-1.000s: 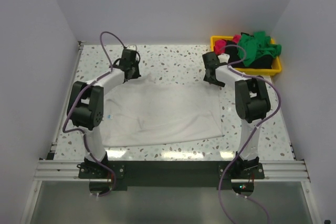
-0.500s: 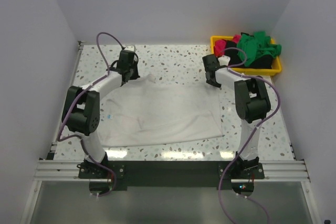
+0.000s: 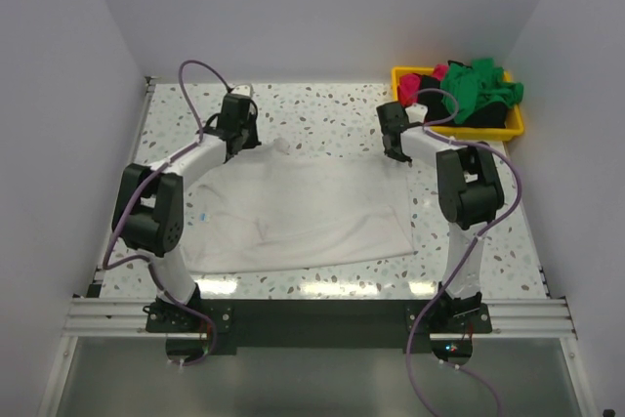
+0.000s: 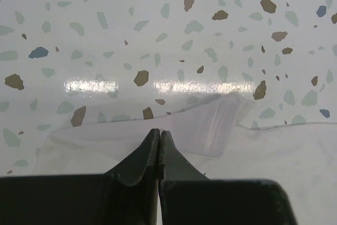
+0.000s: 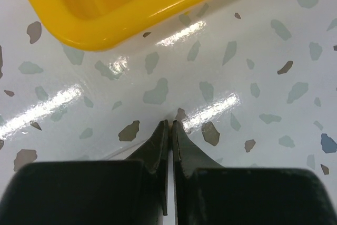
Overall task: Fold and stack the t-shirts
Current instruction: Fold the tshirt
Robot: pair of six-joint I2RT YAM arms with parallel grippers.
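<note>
A large white t-shirt [image 3: 303, 212] lies spread flat on the speckled table. My left gripper [image 3: 240, 142] is at its far left corner. In the left wrist view this gripper [image 4: 159, 131] is shut on the white cloth [image 4: 263, 156], with a folded sleeve edge just beyond the tips. My right gripper [image 3: 396, 154] is at the shirt's far right corner. Seen from the right wrist, it [image 5: 170, 123] is shut low on the table, with a thin white cloth edge at its fingers. Green [image 3: 479, 85], magenta-pink [image 3: 430, 74] and black [image 3: 488, 120] t-shirts are heaped in the bin.
The yellow plastic bin [image 3: 459, 131] stands at the table's far right corner, close behind the right gripper; its rim [image 5: 105, 25] fills the top of the right wrist view. Grey walls enclose the table on three sides.
My right gripper has closed at the shirt's far right corner. The left gripper has risen slightly, still shut on the cloth.
</note>
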